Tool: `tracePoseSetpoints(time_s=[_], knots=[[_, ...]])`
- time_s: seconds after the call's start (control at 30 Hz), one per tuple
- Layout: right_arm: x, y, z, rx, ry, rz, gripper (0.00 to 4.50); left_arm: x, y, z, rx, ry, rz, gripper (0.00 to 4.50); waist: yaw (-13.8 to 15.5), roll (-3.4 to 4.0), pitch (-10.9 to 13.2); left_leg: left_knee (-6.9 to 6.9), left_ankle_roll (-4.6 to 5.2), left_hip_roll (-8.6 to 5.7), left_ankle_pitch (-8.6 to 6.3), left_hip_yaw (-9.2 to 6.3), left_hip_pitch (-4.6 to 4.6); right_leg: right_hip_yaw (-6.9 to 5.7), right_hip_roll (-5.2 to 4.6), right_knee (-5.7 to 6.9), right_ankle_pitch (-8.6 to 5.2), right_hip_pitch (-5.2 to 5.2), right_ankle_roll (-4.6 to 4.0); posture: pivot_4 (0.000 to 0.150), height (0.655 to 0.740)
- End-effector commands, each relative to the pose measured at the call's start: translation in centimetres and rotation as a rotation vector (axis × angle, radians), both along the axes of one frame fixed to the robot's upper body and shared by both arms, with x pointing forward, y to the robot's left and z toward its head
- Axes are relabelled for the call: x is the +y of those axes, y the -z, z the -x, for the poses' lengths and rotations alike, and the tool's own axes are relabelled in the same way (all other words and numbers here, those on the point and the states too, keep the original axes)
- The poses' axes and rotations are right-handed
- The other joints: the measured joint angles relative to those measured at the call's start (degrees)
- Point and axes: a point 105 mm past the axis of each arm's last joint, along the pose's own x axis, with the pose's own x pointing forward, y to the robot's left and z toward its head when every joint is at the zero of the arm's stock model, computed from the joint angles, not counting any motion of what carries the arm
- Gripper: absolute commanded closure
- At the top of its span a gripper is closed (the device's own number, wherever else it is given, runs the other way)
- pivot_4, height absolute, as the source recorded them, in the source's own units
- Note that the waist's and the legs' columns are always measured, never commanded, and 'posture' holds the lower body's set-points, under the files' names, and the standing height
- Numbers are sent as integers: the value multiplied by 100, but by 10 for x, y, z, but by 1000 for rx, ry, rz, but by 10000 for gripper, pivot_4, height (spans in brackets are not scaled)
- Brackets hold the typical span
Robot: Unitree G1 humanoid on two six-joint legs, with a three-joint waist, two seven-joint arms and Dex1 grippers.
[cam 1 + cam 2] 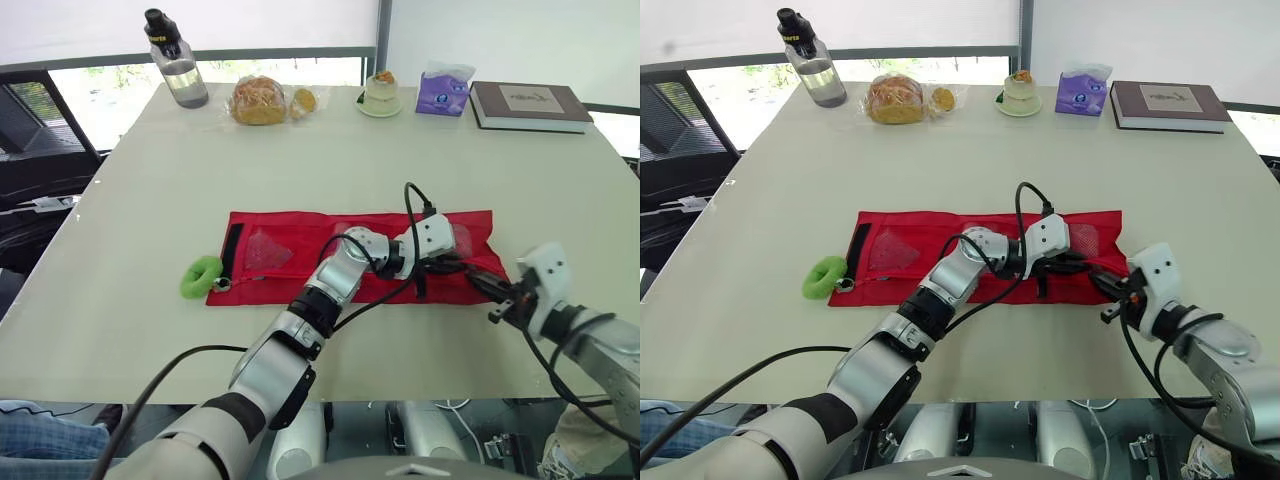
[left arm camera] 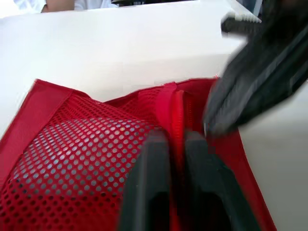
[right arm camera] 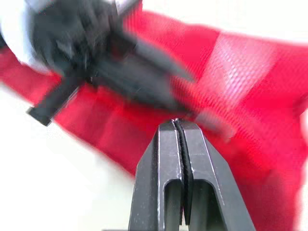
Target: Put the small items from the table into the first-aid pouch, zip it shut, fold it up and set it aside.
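left claw [image 2: 175,139]: narrow, its two fingers [image 2: 154,163] nearly together with a raised red seam [image 2: 177,108] of the pouch between them; it sits low on the right-hand part of the pouch.
right claw [image 3: 177,124]: fingers pressed flat together, tips at the pouch's near right corner; I cannot tell whether any cloth is nipped between them.
claw to claw: just beside each other, the right claw nearer the robot and further right.
first-aid pouch [image 1: 300,235]: red, unrolled flat on the table [image 1: 300,160], lying under both claws and running well off to the left of the left claw.
mesh pocket [image 2: 72,159]: red netting, just beside the left claw.
black strap [image 1: 232,255]: across the pouch end well apart from both claws.
green ring [image 1: 203,276]: on the table just beside that same end, well apart from both claws.
beyond the claws, along the table's far edge: water bottle [image 1: 177,60], bagged bread loaf [image 1: 259,100], small cake [image 1: 381,93], purple tissue pack [image 1: 444,90], book [image 1: 528,105].
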Motion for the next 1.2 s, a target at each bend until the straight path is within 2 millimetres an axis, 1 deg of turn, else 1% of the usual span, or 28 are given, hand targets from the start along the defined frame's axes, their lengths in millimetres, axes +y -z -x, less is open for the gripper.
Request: tracePoseSetpoints(time_s=[0.03, 0.13, 0.17, 0.2, 0.27, 0.3, 0.33, 0.37, 0.43, 0.5, 0.57, 0.6, 0.67, 0.73, 0.8, 0.83, 0.87, 0.93, 1.03, 1.1, 1.17, 1.2], knots=[[-8, -23, 8, -108, -35, -20, 45000, 4, -38, -1, 1, 22, 131, 23395, -10, 0, 0, 0, 0, 1, 0, 0, 0, 1, 1, 0, 0, 0, 0, 1500, 7400], [-18, -20, 7, -80, -41, -11, 45000, 19, -66, 7, 27, 85, 237, 9474, -15, 0, 0, -1, 0, 5, 0, -1, 1, 2, 5, 1, 0, -1, -1, 1500, 7400], [-22, -17, 5, -60, -34, 1, 45000, 27, -73, 8, 24, 100, 246, 6139, -15, 0, 0, -1, 0, 6, 0, 0, 2, 2, 5, 2, 0, 0, -1, 1500, 7400], [-27, -12, 1, -36, -2, 17, 45000, 36, -76, 7, 6, 94, 223, 224, -15, 1, 0, -1, 0, 6, 0, 0, 4, 4, 4, 2, 0, 0, -1, 1500, 7400], [-36, -1, -5, 27, 56, 26, 45000, 56, -83, 3, -37, 68, 187, 224, -18, 3, -1, -2, 0, 7, 0, 0, 7, 5, 4, 3, 0, 1, -3, 1500, 7400], [-37, 3, -6, 67, 59, 0, 39078, 72, -92, 1, -35, 49, 198, 0, -18, 4, -2, -3, 0, 6, 0, -1, 9, 7, 5, 5, 0, 1, -3, 1500, 7400], [-36, 7, -6, 101, 50, -22, 34626, 87, -99, 1, -33, 43, 205, 0, -24, 3, -1, -3, -1, 7, 0, -1, 9, 7, 5, 8, 0, 0, -4, 1500, 7400], [-36, 9, -6, 127, 46, -35, 32059, 99, -104, 3, -34, 44, 203, 0, -27, 6, 1, -3, -1, 8, 0, -2, 9, 8, 6, 8, 1, -1, -5, 1500, 7400], [-43, 17, -11, 163, 97, -11, 22593, 131, -105, 11, -44, 44, 145, 0, -55, 7, 2, -6, -1, 11, 0, -5, 9, 9, 6, 9, 1, -2, -8, 1500, 7400], [-50, 27, -13, 222, 145, 19, 11705, 159, -107, 28, -40, 73, 100, 0, -91, 15, 2, -12, -1, 13, 0, -5, 12, 11, 6, 8, 5, -3, -18, 1500, 7400], [-48, 34, -12, 274, 137, -14, 774, 180, -115, 47, -4, 90, 119, 0, -73, 16, 3, -16, -1, 17, 0, -5, 12, 10, -4, 7, 9, -3, -26, 1500, 7400], [-47, 37, -10, 295, 131, -30, 272, 186, -118, 53, 7, 88, 126, 0, -48, 13, 4, -14, -1, 17, 0, -6, 9, 7, -9, 6, 8, -2, -25, 1500, 7400], [-51, 44, -12, 329, 162, -11, 272, 199, -117, 65, 18, 70, 99, 0, -2, 10, 6, -7, -1, 14, 1, -6, 6, 6, -20, 4, 1, 0, -11, 1500, 7400], [-53, 47, -15, 333, 173, -18, 272, 208, -114, 75, 34, 64, 59, 0, 2, 10, 5, -2, 0, 13, 1, -1, 6, 8, -25, 3, -11, 0, -25, 1500, 7400], [-53, 47, -18, 329, 179, -53, 272, 213, -112, 83, 56, 57, 31, 0, 6, 3, 4, -1, 1, 12, 1, 1, 12, 8, -28, 2, -13, 5, -25, 1500, 7400], [-53, 46, -21, 327, 183, -81, 272, 214, -112, 85, 40, 46, 10, 0, 19, 3, 3, 0, 1, 14, 1, -1, 12, 6, -27, 1, -13, 5, -25, 1500, 7400], [-53, 45, -22, 331, 181, -105, 2644, 214, -114, 86, 24, 35, 8, 0, 20, 1, 3, 0, 1, 12, 1, -3, 12, 3, -28, 2, -13, 8, -26, 1500, 7400], [-58, 46, -22, 327, 198, -102, 8150, 212, -122, 90, -1, 23, 26, 0, 18, -2, 4, 0, 1, 13, 1, -2, 11, 4, -26, 0, -13, 7, -25, 1500, 7400], [-73, 47, -19, 327, 236, -98, 21294, 208, -126, 91, -12, 3, 48, 0, 15, -2, 5, -3, 1, 13, 1, -2, 10, 4, -24, 0, -13, 6, -25, 1500, 7400], [-88, 47, -19, 323, 271, -84, 31866, 206, -127, 90, -12, -10, 67, 0, 16, -2, 5, -6, 1, 12, 1, 0, 10, 3, -23, 0, -11, 6, -21, 1500, 7400], [-108, 46, -21, 299, 331, -69, 43071, 205, -130, 88, -9, -19, 88, 0, 20, -2, 5, -5, 1, 11, 1, 2, 11, 3, -22, 1, -9, 7, -18, 1500, 7400], [-119, 46, -22, 292, 371, -64, 44385, 204, -130, 87, -9, -20, 90, 0, 25, -2, 5, -2, 1, 10, 1, 3, 11, 3, -22, 0, -11, 9, -22, 1500, 7400]])
